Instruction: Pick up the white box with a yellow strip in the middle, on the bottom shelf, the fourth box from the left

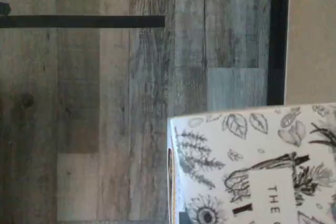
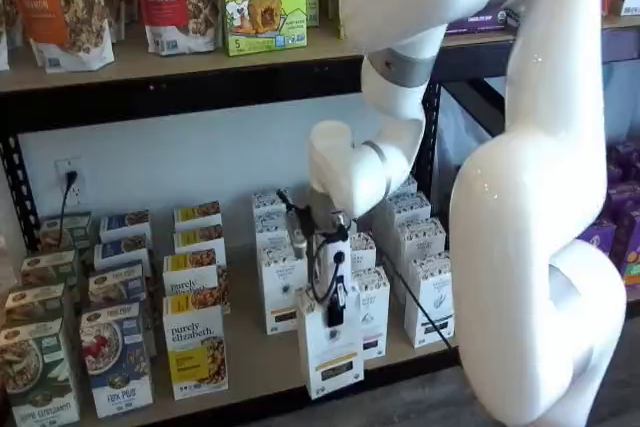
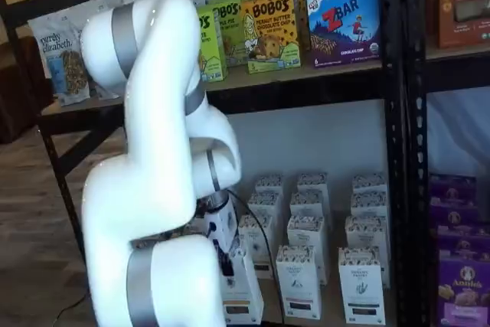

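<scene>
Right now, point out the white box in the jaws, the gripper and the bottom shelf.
white box [image 2: 330, 352]: a shelf view, lower front face.
gripper [image 2: 336, 309]: a shelf view, black fingers closed on the box's top.
bottom shelf [image 2: 262, 362]: a shelf view, bare tan board.

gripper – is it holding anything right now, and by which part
The gripper is shut on the white box, gripping its top end. The box is out past the bottom shelf front edge.
</scene>
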You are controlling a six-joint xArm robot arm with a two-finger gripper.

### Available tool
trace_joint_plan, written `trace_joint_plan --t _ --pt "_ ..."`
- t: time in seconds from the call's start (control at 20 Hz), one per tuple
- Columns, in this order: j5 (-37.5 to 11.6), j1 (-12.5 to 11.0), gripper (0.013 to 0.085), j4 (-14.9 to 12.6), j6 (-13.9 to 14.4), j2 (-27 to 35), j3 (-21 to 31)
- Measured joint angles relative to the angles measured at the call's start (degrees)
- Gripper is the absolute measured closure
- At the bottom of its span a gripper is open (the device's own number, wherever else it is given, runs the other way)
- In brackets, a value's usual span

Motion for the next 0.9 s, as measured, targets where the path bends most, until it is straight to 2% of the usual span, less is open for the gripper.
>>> trace_joint_plan --t 0.4,0.6,0.9 --pt "4.17 -0.61 0.0570 1.65 -2.27 -8.91 4.33" --pt "8.35 -0.70 0.0570 1.06 -1.99 -14.22 6.01" --pt "13.47 -0.75 0.0570 2.50 -3.46 -21.94 8.51"
